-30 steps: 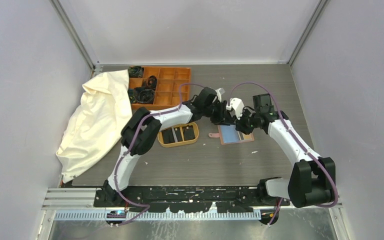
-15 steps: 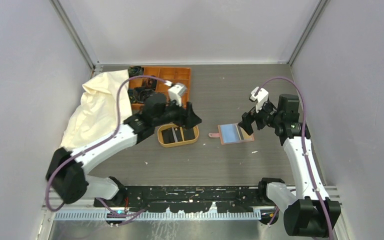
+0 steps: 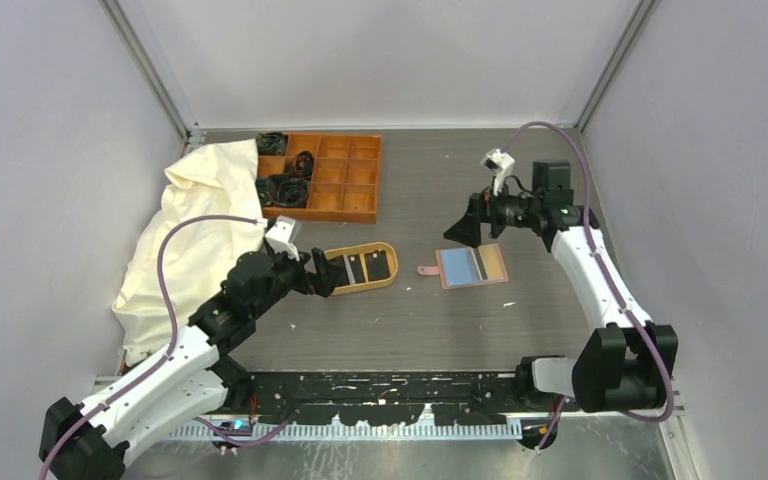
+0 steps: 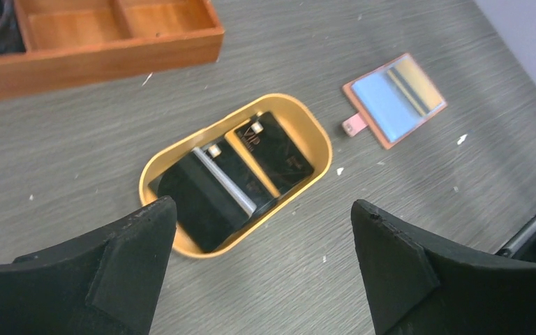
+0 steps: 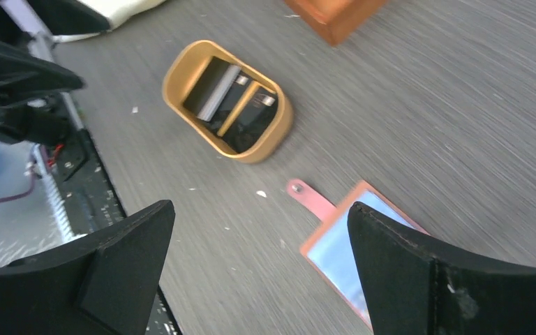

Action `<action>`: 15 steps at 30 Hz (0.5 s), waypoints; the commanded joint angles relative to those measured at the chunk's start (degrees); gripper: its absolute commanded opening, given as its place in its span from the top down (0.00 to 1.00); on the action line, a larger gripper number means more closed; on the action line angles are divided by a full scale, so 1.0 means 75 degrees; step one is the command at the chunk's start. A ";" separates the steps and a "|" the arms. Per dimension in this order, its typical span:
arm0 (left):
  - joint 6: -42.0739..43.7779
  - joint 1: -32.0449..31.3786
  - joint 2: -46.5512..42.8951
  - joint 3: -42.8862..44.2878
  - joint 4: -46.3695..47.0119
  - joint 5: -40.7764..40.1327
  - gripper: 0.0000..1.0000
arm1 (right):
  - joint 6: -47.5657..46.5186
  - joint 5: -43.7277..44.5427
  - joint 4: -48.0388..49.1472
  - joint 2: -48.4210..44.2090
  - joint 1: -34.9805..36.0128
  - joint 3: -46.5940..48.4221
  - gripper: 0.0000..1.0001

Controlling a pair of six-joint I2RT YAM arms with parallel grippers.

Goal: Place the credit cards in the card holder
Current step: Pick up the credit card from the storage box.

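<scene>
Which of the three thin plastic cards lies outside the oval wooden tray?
The pale blue card, on the open reddish-brown leather card holder; the two black cards both sit inside the oval wooden tray.

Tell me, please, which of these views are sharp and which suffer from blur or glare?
Top external: evenly lit and sharp, with only soft shadows. Left wrist: the black cards and oval tray are crisp, and its own fingers are reasonably sharp. Right wrist: motion blur streaks the table and smears the card holder edges.
</scene>
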 commanded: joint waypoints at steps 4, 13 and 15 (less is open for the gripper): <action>-0.0426 0.0031 -0.0593 -0.0860 0.0464 -0.0767 0.08 | 0.0729 0.0307 0.0547 0.0744 0.1889 0.0808 0.01; -0.0856 0.0031 -0.0872 -0.1256 0.0470 -0.1172 0.09 | 0.1110 0.2201 0.0612 0.1986 0.2778 0.1657 0.01; -0.0982 0.0031 -0.0861 -0.1391 0.0574 -0.1369 0.09 | 0.1030 0.2567 0.0637 0.2141 0.3085 0.1784 0.01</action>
